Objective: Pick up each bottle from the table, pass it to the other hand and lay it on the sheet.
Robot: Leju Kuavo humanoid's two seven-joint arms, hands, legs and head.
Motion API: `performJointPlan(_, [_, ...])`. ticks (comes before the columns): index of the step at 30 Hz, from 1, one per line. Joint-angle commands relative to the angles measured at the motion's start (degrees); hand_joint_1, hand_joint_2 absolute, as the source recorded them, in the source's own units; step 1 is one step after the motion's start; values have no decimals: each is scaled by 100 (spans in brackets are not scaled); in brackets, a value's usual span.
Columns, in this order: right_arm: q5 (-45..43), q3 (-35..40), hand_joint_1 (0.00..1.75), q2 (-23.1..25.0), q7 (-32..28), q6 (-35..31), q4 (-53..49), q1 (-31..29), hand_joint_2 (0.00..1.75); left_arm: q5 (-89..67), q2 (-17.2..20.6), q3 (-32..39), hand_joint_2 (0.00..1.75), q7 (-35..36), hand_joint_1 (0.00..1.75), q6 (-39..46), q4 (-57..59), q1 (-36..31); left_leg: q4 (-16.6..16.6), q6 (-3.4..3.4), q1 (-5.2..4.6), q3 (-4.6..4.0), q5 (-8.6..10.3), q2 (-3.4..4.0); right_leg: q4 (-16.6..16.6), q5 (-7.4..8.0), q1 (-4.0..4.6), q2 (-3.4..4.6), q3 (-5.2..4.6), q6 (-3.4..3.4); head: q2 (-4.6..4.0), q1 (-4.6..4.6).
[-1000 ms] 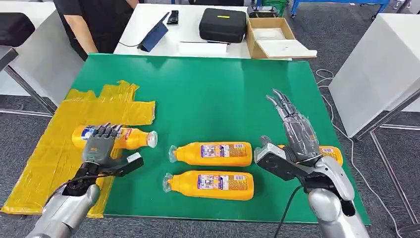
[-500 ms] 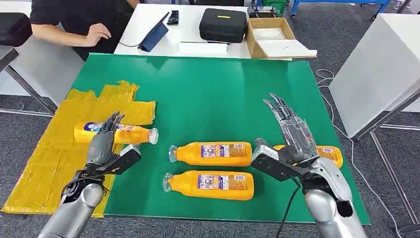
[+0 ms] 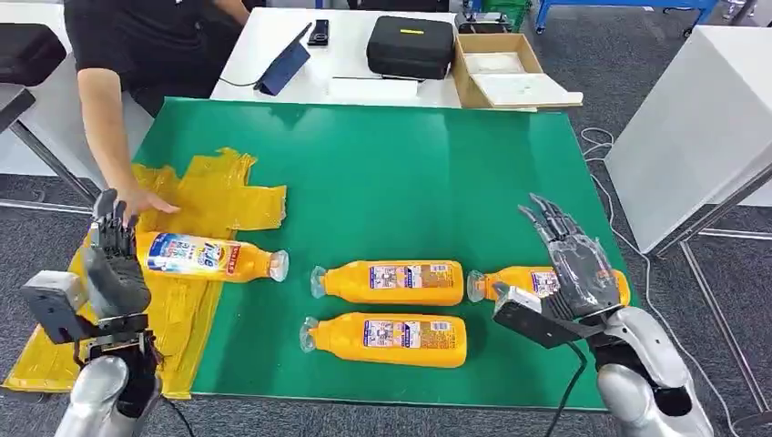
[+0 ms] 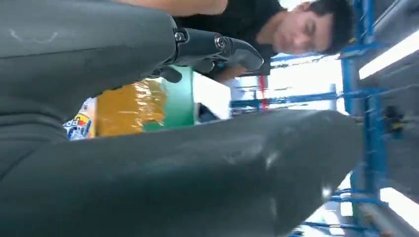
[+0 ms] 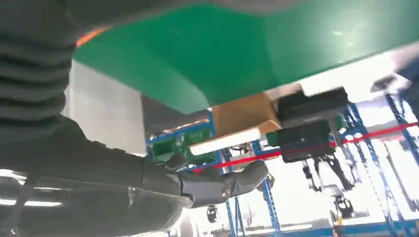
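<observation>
Orange bottle, blue-red label, lies on yellow sheet, cap toward table centre, just beside left hand; fingers apart, empty. Right hand spread, empty, over rightmost bottle.

Right robot hand hides part of the rightmost bottle

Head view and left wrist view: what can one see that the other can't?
Head view alone: three orange bottles, such as the middle one, the right hand and a cardboard box. Left wrist view alone: blue racks behind the person. Both: the left hand, the bottle on the sheet, the yellow sheet, the green table and the person.
</observation>
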Motion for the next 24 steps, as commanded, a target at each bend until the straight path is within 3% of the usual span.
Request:
performJointPlan(1, [306,-609,0,-1336,-7,124,377,925,175,831,487,84,0,-272,0,-26,-96,229,-1,-25,9,12,-3,-43,-7,-8,5,-19,24,-12,0,0])
performJointPlan(3, [497,-581,0,-1271,12,212,395,875,175,919,474,160,0,-269,0,12,-207,363,1,-42,15,22,-10,-61,-7,-15,8,-20,37,-20,0,2])
performJointPlan(7, [720,-443,0,-1072,52,368,465,757,175,1010,415,405,0,-301,0,57,-469,759,-6,-24,8,12,-8,0,-9,2,6,22,17,-13,0,0])
performJointPlan(12, [1054,-348,0,-1053,97,710,523,729,175,1032,356,678,0,-319,0,38,-652,1054,-5,-24,9,12,-7,0,-8,0,7,16,10,-12,0,-2])
performJointPlan(24, [1583,-403,0,-703,85,727,867,572,175,997,73,1063,0,-311,0,-95,-1077,1621,-11,-29,13,23,-11,15,-15,3,8,37,22,-14,0,0])
